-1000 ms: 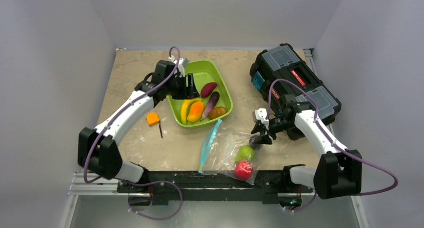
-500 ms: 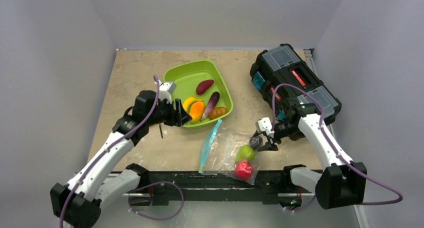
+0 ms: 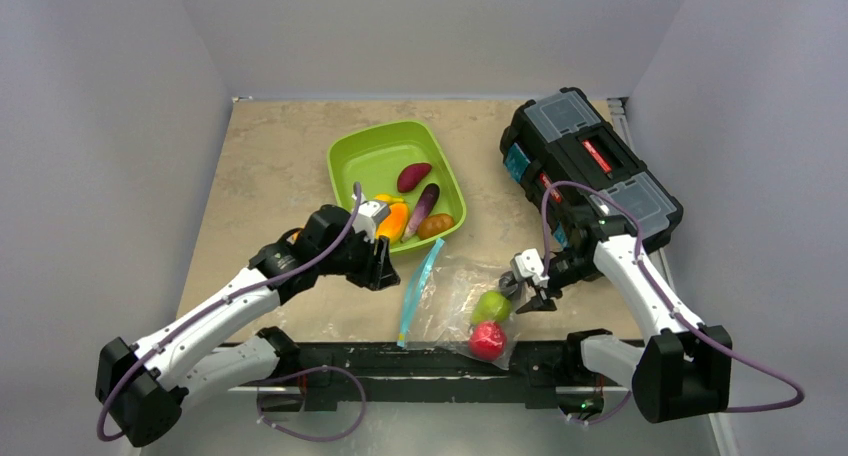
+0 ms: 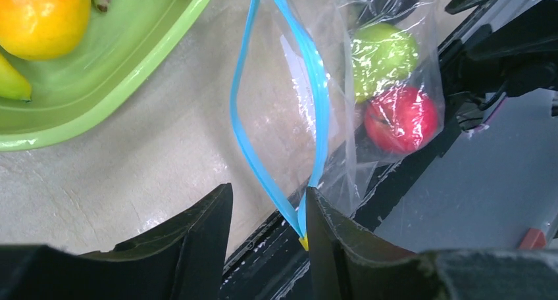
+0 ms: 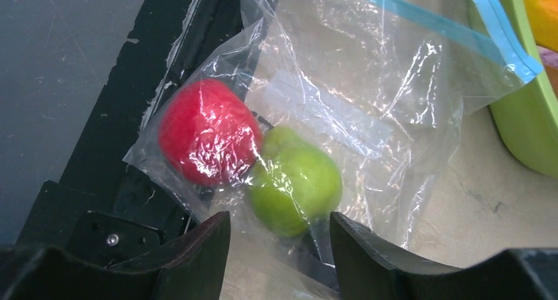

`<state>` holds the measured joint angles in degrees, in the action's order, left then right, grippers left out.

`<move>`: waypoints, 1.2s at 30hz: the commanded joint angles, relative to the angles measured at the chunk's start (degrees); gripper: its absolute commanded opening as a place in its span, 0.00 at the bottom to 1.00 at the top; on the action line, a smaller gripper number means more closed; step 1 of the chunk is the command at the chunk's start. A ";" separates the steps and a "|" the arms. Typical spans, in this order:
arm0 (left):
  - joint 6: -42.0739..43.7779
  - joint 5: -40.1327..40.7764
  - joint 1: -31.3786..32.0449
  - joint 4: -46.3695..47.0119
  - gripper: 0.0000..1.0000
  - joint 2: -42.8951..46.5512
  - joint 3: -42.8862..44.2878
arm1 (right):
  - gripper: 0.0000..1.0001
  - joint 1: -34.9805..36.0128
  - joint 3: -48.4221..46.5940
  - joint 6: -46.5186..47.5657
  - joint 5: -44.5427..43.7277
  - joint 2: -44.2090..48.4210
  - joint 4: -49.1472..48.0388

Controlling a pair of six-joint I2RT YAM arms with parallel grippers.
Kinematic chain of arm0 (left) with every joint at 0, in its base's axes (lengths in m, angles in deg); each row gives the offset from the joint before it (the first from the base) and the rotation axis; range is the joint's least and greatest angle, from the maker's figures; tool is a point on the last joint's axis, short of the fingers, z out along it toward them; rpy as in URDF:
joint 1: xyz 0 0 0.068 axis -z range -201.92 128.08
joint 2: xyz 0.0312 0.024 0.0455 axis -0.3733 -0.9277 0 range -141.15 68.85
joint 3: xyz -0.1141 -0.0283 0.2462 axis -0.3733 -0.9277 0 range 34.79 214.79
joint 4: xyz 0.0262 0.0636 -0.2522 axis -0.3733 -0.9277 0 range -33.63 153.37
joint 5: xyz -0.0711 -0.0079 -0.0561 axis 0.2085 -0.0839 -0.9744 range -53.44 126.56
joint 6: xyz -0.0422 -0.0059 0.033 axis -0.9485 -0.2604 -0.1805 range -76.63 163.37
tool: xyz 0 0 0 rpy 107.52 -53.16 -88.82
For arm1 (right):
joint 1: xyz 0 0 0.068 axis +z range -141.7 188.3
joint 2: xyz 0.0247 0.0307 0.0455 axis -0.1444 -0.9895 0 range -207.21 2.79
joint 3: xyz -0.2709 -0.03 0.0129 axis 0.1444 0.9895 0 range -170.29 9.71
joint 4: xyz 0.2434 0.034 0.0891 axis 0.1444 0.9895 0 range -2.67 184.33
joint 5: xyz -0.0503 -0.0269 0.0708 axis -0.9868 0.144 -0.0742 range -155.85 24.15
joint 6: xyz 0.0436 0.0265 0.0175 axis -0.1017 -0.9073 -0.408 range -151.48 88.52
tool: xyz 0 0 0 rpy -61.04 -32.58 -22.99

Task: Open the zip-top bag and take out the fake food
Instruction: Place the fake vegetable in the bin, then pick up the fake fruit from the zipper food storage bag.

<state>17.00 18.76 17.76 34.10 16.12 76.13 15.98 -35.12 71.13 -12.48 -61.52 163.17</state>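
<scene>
Right claw nearer bag (image 4: 289, 102); three fruits (image 4: 385, 53)

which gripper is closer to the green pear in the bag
Right. The right gripper hovers just beside the green pear; the left gripper is across the zip-top bag, at its zip strip.

Clear zip-top bag (image 5: 368, 96) w/ lt-blue zip strip (image 4: 240, 116), red apple (image 5: 207, 132), green pear (image 5: 296, 185), lime-green tray (image 3: 370, 156), blk & grey toolbox (image 3: 590, 166), beige mottled table (image 3: 270, 166)

Clear, crinkled, glossy plastic film: bag (image 5: 368, 102). Smooth shiny plastic: apple (image 5: 207, 132), pear (image 5: 299, 185). Smooth plastic, slight sheen: tray (image 3: 350, 161). Matt, mottled, stone-like: table (image 3: 270, 166).
</scene>
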 commanded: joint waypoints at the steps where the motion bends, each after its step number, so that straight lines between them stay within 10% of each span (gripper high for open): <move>1: 1.85 2.47 2.05 0.40 0.43 -4.19 0.81 | 0.54 1.67 1.41 0.18 -1.67 1.29 -1.22; 13: 3.36 1.50 5.60 6.42 0.41 -14.09 1.91 | 0.34 7.70 4.06 -7.37 -7.15 1.24 -10.77; 36: -3.86 -6.67 13.33 31.17 0.41 -25.03 -3.57 | 0.34 10.03 6.42 -19.24 -8.57 -1.26 -26.04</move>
<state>14.70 14.10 29.96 58.12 -7.82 72.42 25.56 -28.15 54.30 -21.62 -61.80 140.61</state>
